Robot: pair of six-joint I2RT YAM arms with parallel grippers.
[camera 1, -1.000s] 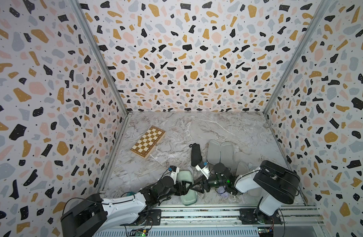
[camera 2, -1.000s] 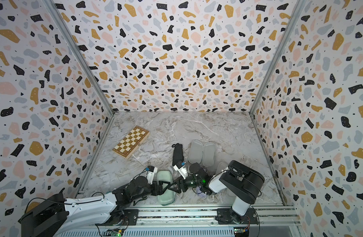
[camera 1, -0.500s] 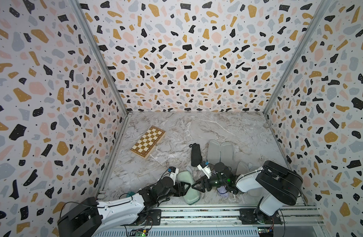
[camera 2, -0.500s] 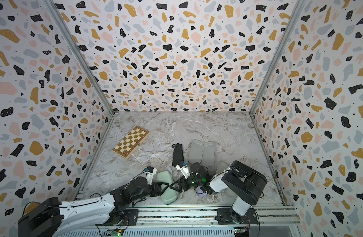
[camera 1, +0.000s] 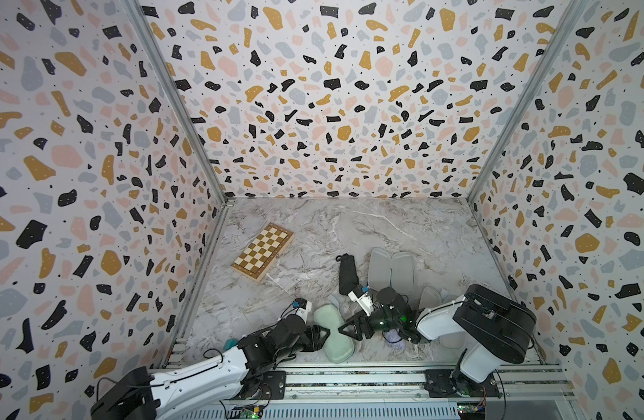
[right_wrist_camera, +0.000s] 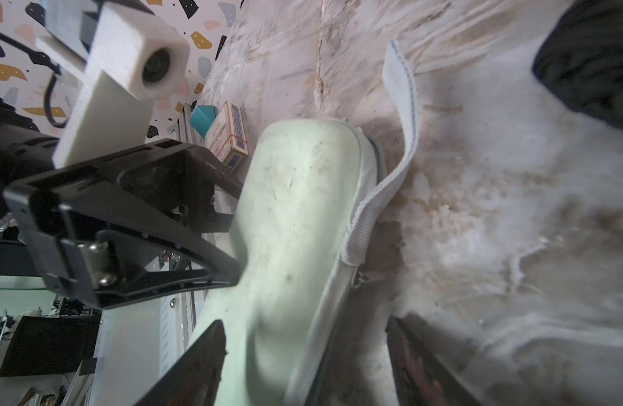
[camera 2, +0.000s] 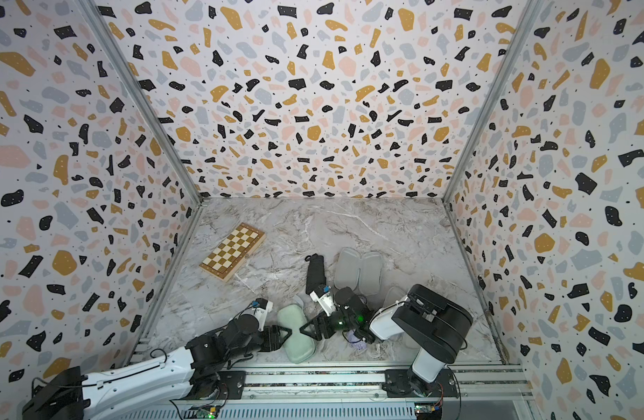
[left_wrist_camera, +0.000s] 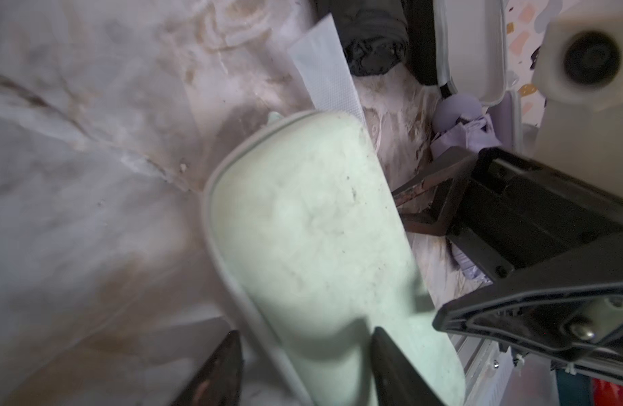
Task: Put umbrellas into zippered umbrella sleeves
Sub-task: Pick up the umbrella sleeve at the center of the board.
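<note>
Watching from here, I'd worry the mint case [camera 1: 336, 348] squirts or swivels toward the front rail [camera 1: 367, 374], since the left gripper [camera 1: 325, 332] reaches just the edge of its rounded shell mid-length. The case lies shut on the table near that rail, crosswise between the two grippers, the left fingertips just at its left edge and its loose strap [right_wrist_camera: 401, 116] trailing out by the zip, where it could snag. On its other side the right gripper [camera 1: 346, 331] stands spread and empty, tips just at the case's edge, near enough to knock the left one.
</note>
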